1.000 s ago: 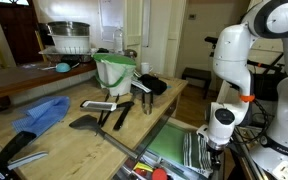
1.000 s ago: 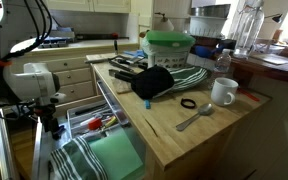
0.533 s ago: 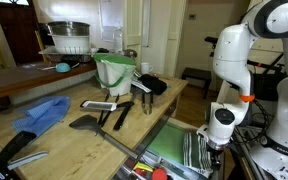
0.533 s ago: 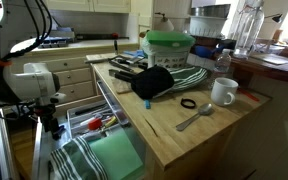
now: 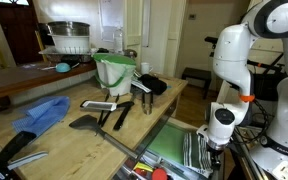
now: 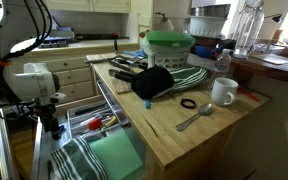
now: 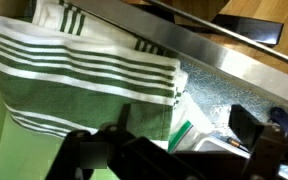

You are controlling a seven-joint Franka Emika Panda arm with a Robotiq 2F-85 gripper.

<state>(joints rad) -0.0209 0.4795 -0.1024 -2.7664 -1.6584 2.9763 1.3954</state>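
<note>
My gripper [image 7: 184, 140] hangs low in an open drawer beside the wooden counter; it shows in both exterior views [image 5: 216, 150] [image 6: 52, 130]. Its two dark fingers stand apart and hold nothing. Right under it lies a green-and-white striped towel [image 7: 74, 70], also seen in both exterior views [image 5: 196, 152] [image 6: 79, 158]. Between the fingers I see the towel's edge and a clear plastic bag with a green strip [image 7: 189, 130]. The drawer's metal rim [image 7: 224, 60] runs across the top of the wrist view. A plain green board [image 5: 169, 145] [image 6: 119, 150] lies next to the towel.
On the counter stand a green-and-white bucket [image 5: 114, 70] [image 6: 169, 45], a white mug [image 6: 224, 92], a spoon [image 6: 194, 118], a black cloth [image 6: 154, 82], a blue cloth [image 5: 44, 112] and black spatulas [image 5: 89, 122]. A metal pot [image 5: 69, 35] stands at the back.
</note>
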